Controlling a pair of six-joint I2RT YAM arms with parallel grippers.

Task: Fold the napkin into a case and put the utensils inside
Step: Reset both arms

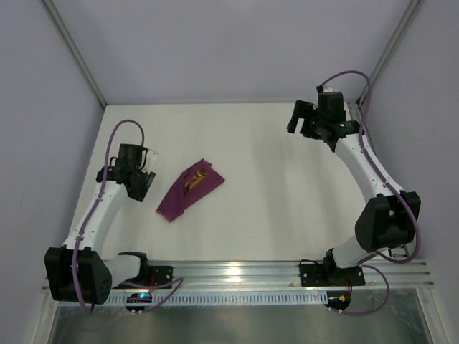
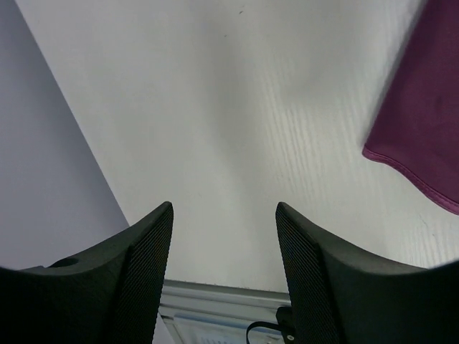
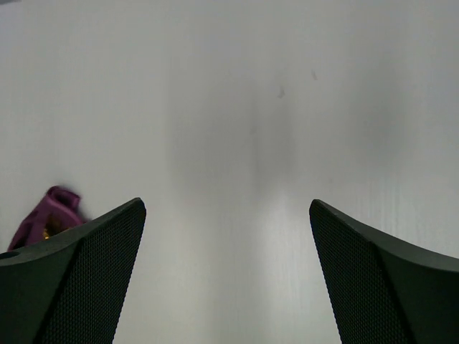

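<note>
Magenta case point(image 1: 183, 197) lies folded just right of the left gripper point(image 2: 224, 215), parted and empty, and well apart from the right gripper point(image 3: 228, 208), wide and empty; gold utensils point(image 1: 195, 179) show at its mouth, so the task looks essentially done.

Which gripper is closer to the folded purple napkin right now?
Left. The left gripper hangs open just beside the napkin, apart from it; the right gripper is open, far off toward the far right corner.
</note>
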